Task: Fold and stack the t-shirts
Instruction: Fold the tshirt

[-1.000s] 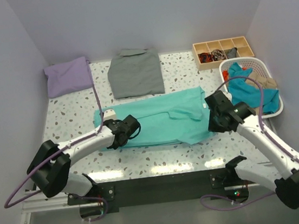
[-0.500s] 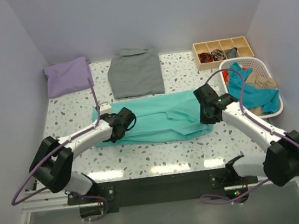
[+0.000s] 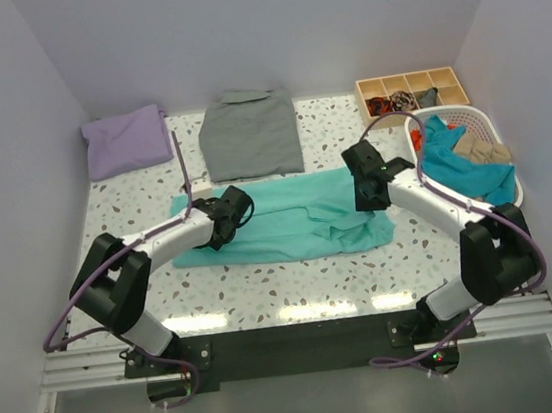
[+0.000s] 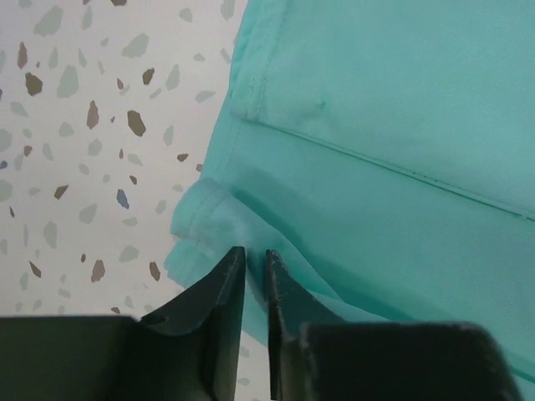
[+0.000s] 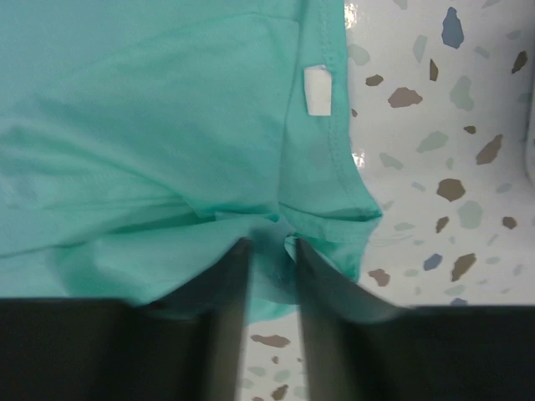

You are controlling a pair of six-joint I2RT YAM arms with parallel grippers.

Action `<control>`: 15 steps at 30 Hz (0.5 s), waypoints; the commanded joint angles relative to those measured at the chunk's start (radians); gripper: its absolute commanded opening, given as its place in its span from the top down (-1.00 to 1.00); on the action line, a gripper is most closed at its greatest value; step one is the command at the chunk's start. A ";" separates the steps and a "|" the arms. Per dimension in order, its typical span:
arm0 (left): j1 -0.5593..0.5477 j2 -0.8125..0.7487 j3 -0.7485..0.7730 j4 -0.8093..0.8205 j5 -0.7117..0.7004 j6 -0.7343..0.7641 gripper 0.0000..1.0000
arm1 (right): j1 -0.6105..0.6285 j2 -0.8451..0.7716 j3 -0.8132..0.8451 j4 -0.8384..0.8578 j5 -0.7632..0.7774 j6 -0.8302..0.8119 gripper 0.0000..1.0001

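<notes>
The turquoise t-shirt [image 3: 289, 227] lies folded into a long band across the middle of the table. My left gripper [image 3: 229, 214] is low over its left end. In the left wrist view the left gripper [image 4: 256, 252] has its jaws slightly parted, with the shirt's folded edge [image 4: 376, 125] in the narrow gap. My right gripper [image 3: 370, 190] is at the shirt's right end. There the right gripper [image 5: 272, 242] stands a little wider, with bunched cloth [image 5: 167, 100] between the fingers near the white neck label [image 5: 317, 89]. The lavender t-shirt [image 3: 127, 141] lies folded at the back left.
A folded grey shirt [image 3: 249, 134] lies at the back centre. At the right a white basket [image 3: 493, 129] holds more clothes. Behind it stands a wooden compartment tray [image 3: 411, 94]. Grey walls close in the table on three sides.
Both arms carried the shirt's near edge toward the back, so the shirt is now a narrower band. Both grippers' jaws have parted a little from tight shut.
</notes>
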 commanded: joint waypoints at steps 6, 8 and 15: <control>0.050 0.019 0.054 -0.131 -0.164 -0.092 -0.82 | -0.036 0.016 0.124 0.145 0.116 -0.112 -0.43; 0.054 -0.004 0.035 -0.143 -0.164 -0.111 -0.89 | -0.047 -0.005 0.139 0.131 0.143 -0.130 -0.45; 0.049 -0.047 0.032 -0.047 -0.089 0.024 -0.84 | -0.053 -0.073 0.094 0.035 -0.071 -0.106 -0.43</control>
